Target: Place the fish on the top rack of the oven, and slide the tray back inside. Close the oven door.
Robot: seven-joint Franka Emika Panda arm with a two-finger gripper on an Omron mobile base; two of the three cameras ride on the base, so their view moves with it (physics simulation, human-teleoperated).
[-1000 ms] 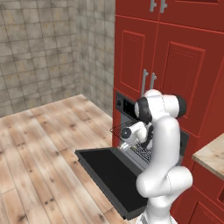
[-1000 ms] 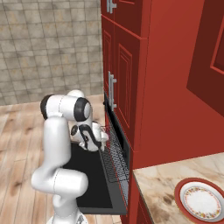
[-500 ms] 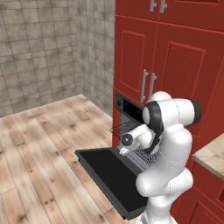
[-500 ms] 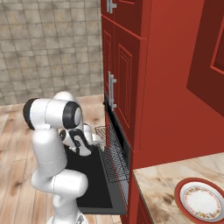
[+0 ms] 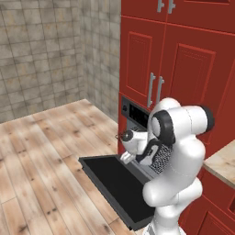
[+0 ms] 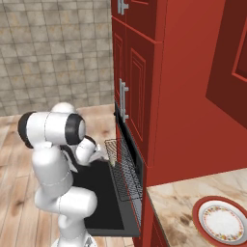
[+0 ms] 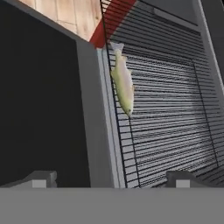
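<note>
The fish [image 7: 123,84], slender and pale olive-yellow, lies on the pulled-out top rack [image 7: 175,109] close to its front bar, and shows as a small pale speck [image 6: 114,163] from the right. The rack [image 5: 160,159] [image 6: 125,164] sticks out of the black oven [image 5: 136,110] above the lowered oven door [image 5: 117,182] [image 6: 102,202] [image 7: 39,92]. My gripper [image 7: 109,179] [image 5: 125,157] [image 6: 100,155] hovers open over the door's inner edge, short of the rack's front, with nothing between its fingertips [image 7: 38,178].
Red cabinets [image 5: 183,64] surround the oven. A stone counter [image 6: 183,207] at the right carries a round white plate with a red rim [image 6: 223,221]. Wooden floor [image 5: 41,151] stretches left of the door.
My hand has drawn back from the rack, out over the open door, and the arm's upper joints have swung round. The rack and door have stayed put.
</note>
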